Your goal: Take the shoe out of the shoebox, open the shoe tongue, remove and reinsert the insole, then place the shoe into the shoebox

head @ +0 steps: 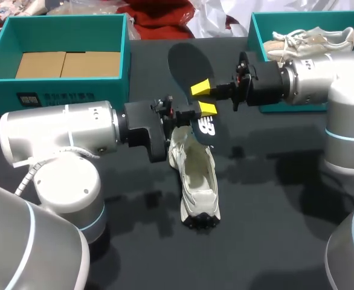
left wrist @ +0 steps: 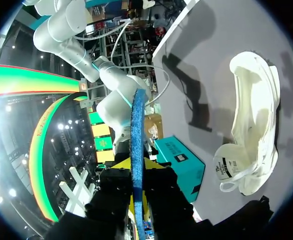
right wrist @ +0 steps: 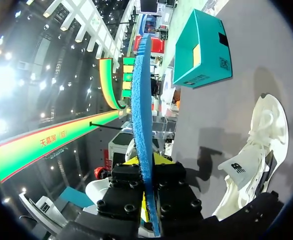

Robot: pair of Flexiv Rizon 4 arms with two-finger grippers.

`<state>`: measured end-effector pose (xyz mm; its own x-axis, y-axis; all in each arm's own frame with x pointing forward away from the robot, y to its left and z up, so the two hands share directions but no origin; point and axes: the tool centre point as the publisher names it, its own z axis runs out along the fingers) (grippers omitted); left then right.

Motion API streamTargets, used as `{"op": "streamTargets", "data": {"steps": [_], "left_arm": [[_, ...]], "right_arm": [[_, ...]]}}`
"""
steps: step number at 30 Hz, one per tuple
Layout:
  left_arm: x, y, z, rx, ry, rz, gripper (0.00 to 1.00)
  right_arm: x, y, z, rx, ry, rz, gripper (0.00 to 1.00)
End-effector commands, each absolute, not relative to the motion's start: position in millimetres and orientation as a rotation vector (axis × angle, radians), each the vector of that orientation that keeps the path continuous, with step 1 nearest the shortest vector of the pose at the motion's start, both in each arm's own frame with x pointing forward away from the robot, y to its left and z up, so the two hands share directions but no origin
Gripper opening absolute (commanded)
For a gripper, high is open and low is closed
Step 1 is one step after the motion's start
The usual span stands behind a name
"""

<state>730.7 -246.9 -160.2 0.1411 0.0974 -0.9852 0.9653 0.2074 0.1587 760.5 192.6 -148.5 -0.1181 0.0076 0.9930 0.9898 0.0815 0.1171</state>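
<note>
A dark insole, blue on its underside, hangs in the air above the table, held from both sides. My left gripper is shut on its printed near end, and my right gripper is shut on it just beyond. The left wrist view shows the insole edge-on between my left gripper fingers. In the right wrist view the insole stands likewise in my right gripper. The white shoe lies on the table under the insole, with its tongue pulled open, also seen as the shoe and the shoe.
A teal shoebox at the back right holds a second white shoe. Another teal box at the back left holds brown cardboard. The black tabletop spreads in front of and to the right of the shoe.
</note>
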Motion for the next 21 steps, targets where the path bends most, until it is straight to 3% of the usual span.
{"op": "streamTargets", "data": {"steps": [1,10,21], "left_arm": [[721,-227,-152,1.179,1.254,-0.900,1.00],[710,-154,-126,1.389,1.293,-0.904,1.00],[710,-154,-126,1.389,1.293,-0.904,1.00]], "right_arm": [[759,192,-153,-1.105,-1.330,-1.226,0.00],[746,181,-165,-1.126,-1.289,-1.214,0.00],[737,183,-174,-1.120,-1.277,-1.194,0.00]]}}
